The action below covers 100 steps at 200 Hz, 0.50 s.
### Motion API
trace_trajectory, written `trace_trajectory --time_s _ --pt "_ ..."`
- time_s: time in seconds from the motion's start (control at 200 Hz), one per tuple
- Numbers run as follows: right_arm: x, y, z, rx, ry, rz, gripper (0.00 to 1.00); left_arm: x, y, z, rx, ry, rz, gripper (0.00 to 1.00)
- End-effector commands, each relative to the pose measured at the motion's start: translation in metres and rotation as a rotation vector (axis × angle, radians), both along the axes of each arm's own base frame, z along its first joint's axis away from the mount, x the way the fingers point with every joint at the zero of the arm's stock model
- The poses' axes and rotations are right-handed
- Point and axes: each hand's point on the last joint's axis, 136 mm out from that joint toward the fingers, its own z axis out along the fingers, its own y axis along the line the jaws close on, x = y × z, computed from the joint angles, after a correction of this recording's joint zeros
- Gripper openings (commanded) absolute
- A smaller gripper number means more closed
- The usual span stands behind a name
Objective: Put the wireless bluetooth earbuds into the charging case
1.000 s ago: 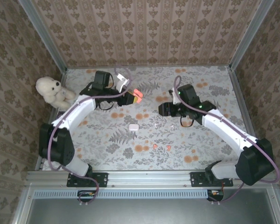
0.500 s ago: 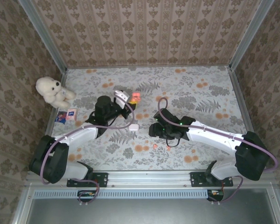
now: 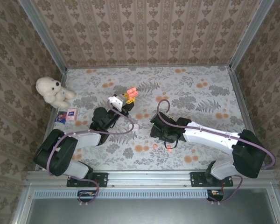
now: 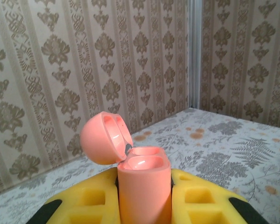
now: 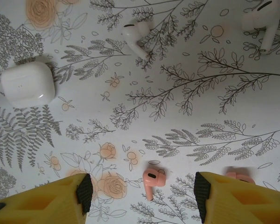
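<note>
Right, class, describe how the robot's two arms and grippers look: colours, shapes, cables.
Both the left arm and right arm have white rounded links with black joint housings, and a purple cable runs along each. The left gripper and right gripper have chunky yellow fingers with black edging.

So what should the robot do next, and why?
Probably lower the right pincer straight down and close it on the pink earbud, which lies on the table between its open jaws. The left pincer holds the pink charging case upright with its lid flipped open, and the sockets look empty.
</note>
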Motion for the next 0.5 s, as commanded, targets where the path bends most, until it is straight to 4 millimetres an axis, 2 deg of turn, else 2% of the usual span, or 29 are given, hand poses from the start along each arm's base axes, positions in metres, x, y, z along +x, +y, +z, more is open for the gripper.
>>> trace_trajectory --time_s 0.0,0.215,0.23,0.365,0.495 --pt "0.006 -0.003 0.011 -0.017 -0.028 -0.026 0.63 -0.002 -0.003 0.018 -0.046 -0.059 -0.009 0.0" --pt "0.036 -0.005 0.04 0.028 -0.097 -0.009 0.63 -0.007 -0.009 0.014 -0.046 -0.041 -0.062 0.0" --pt "0.038 -0.006 0.051 0.053 -0.122 -0.008 0.63 -0.007 -0.01 0.014 -0.047 -0.038 -0.066 0.0" --pt "0.061 -0.012 0.08 0.176 -0.183 -0.008 0.63 -0.007 -0.018 0.012 -0.057 -0.017 -0.106 0.0" --pt "0.064 -0.015 0.086 0.193 -0.179 -0.01 0.63 -0.003 -0.019 0.015 -0.068 -0.014 -0.107 0.0"
